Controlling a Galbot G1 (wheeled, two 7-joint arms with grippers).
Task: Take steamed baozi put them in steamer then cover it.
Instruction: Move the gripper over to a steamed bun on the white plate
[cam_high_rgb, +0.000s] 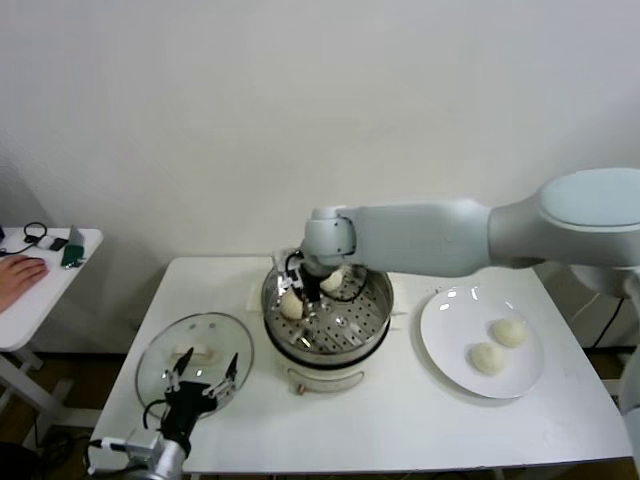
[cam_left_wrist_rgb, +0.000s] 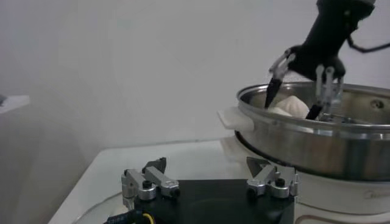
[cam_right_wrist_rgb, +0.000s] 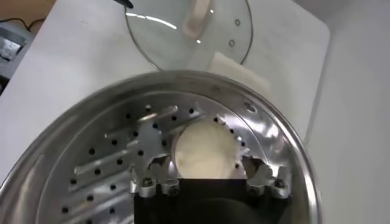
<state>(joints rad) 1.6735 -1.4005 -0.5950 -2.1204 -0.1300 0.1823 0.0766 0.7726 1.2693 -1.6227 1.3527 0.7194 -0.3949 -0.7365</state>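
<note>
With right gripper jaws apart over a baozi in the steamer at frame centre, lifting crooked could nudge it; left gripper idles open, lower left.

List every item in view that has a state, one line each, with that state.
Shiny perforated stainless-steel steamer basket: uncovered, two buns inside.
Cream-white round buns in the steamer: resting on the perforated floor.
Cream-white round buns on the flat white plate: two, not yet moved.
Clear glass lid with cream handle: off, lying on the table.
Right gripper: jaws open above a bun.
Left gripper: jaws open over the lid.
</note>
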